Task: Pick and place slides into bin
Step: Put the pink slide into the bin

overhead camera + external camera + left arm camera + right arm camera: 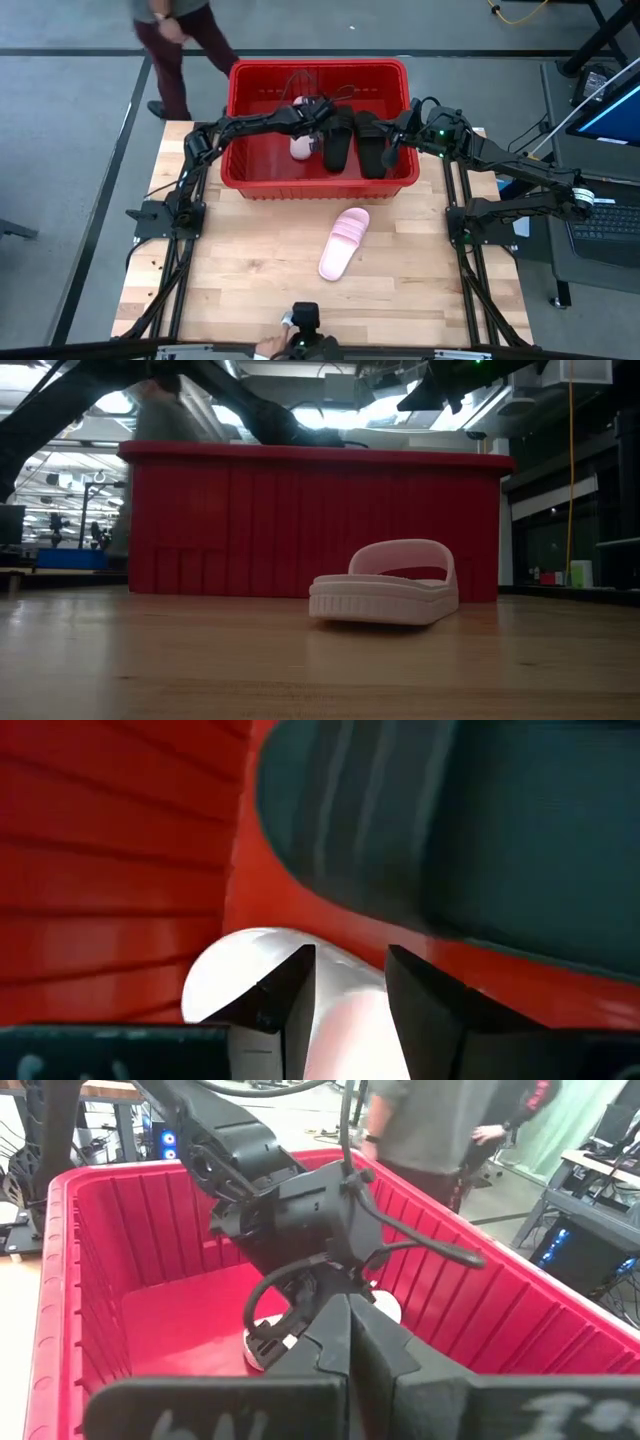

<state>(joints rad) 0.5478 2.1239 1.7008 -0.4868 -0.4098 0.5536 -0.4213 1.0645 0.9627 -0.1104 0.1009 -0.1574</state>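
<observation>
Across the wooden worktop [230, 260], toward 12 o'clock, sits the red bin [318, 73], its near wall filling the low view. Two black slides [338, 140] and [371, 145] lie side by side on the bin floor. One pale pink slide [300, 146] lies in the bin at their 9 o'clock; left end effector [318, 108] hangs over it, fingers [285, 1000] apart and straddling the pink slide. Right end effector [398, 128] hovers above the bin's 3 o'clock side, fingers pressed together, empty. Second pink slide [344, 242] lies on the worktop at the bin's 6 o'clock, apart from it. A person [178, 35] stands beyond the worktop's far left corner.
</observation>
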